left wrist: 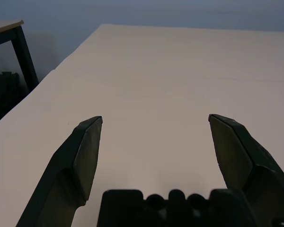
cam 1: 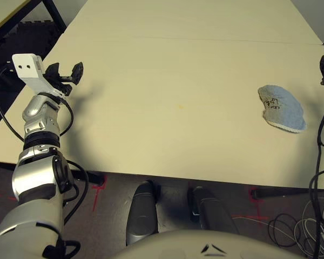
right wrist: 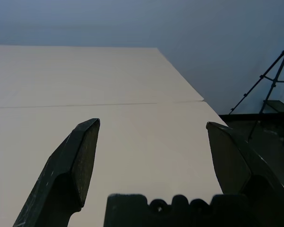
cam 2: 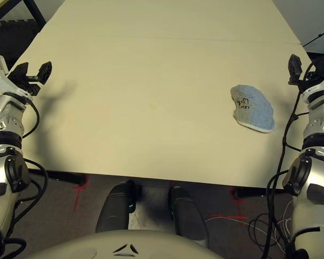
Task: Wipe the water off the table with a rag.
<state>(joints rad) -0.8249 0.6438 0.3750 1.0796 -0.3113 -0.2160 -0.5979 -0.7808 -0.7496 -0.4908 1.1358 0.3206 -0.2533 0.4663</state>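
Tabletop [cam 1: 151,81], one: broad, flat, pale cream-beige, a faint seam [cam 1: 189,39] running across its far part, dark metal legs below the near edge. Rag [cam 1: 282,108], one: light blue, terry, curved oval outline, whitish edge toward the robot, a greyer patch on its left part, dark printed lettering [cam 1: 271,103] near its left end; lying on the right side of the tabletop, nearer the front edge than the seam, just inward of the right hand and apart from it. Water [cam 1: 180,106], one small yellowish mark, faint, near the middle of the tabletop, to the left of the rag and well apart from it. Left hand [left wrist: 156,118], black, two fingers spread wide, nothing between them; held above the left side of the tabletop. Right hand [right wrist: 153,123], black, two fingers likewise spread wide and empty; held above the right side, beyond the rag's outer end. Forearms [cam 1: 40,172], a pair, silver with black joints and loose black cables. Tripod [right wrist: 274,80], one, black, standing past the tabletop's right edge.
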